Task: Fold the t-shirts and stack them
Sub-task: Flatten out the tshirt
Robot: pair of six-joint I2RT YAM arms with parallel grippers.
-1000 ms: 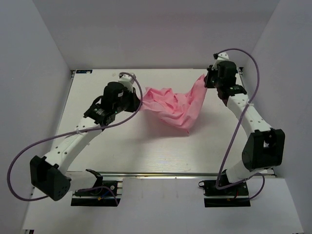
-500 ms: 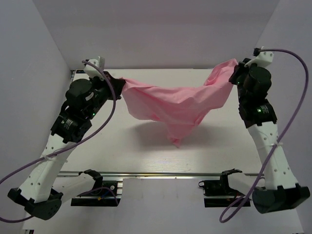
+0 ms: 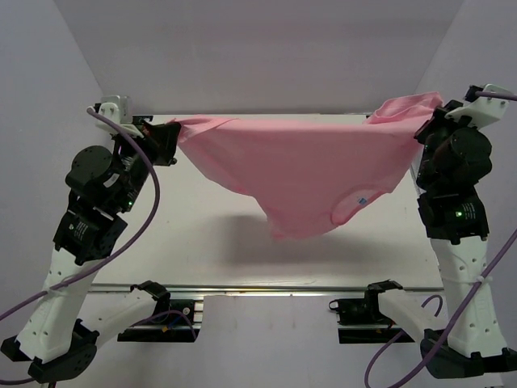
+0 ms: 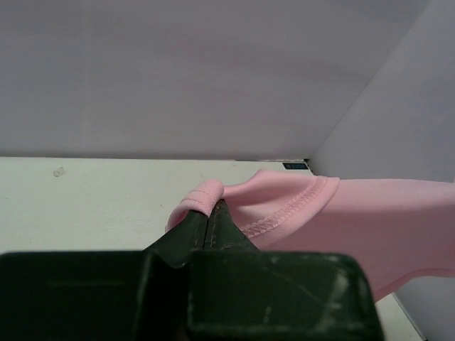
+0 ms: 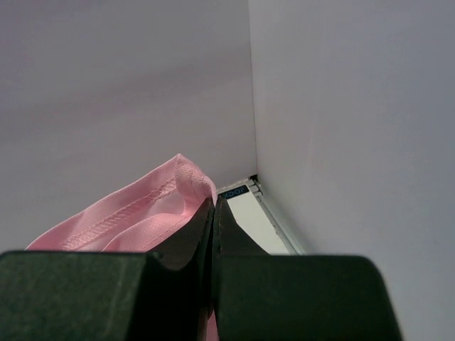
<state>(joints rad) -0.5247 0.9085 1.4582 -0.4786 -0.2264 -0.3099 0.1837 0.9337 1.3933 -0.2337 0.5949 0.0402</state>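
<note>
The left jaws were clenched tight on a stitched hem of the light-pink t-shirt (image 3: 307, 166), with a small fold bunched at their tips. The right jaws were pressed closed on another hemmed edge, its double stitching showing. Between them the thin, soft fabric hung stretched above the white tabletop (image 3: 186, 242), sagging to a rounded low point near the middle. A tiny label (image 3: 361, 200) showed near its lower right edge.
</note>
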